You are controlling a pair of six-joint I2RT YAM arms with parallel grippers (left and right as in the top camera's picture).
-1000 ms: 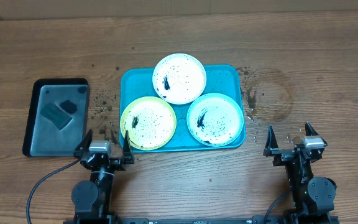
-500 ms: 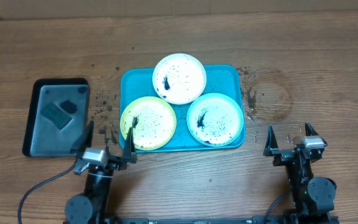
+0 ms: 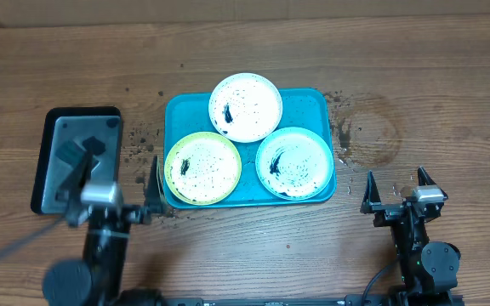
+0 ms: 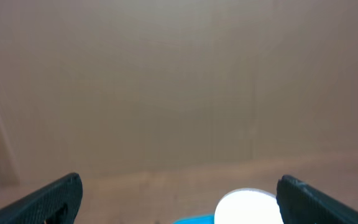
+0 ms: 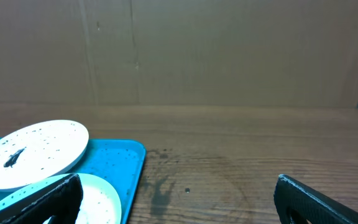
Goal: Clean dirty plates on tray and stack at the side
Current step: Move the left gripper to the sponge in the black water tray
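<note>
The turquoise tray lies mid-table with three grime-speckled plates on it: white at the back, yellow-green front left, light aqua front right. My left gripper is open and empty, raised near the tray's front left corner, between it and the black tray. In the left wrist view the gripper frames the white plate. My right gripper is open and empty, to the right of the tray. The right wrist view shows the gripper, white plate, aqua plate and tray.
A smaller black tray with a grey inside lies at the left, holding a dark block. Black specks dot the wood left of the turquoise tray. A damp ring stain marks the wood to its right.
My left arm has risen and swung left, toward the black tray, still open. The right arm and the plates have not moved.
</note>
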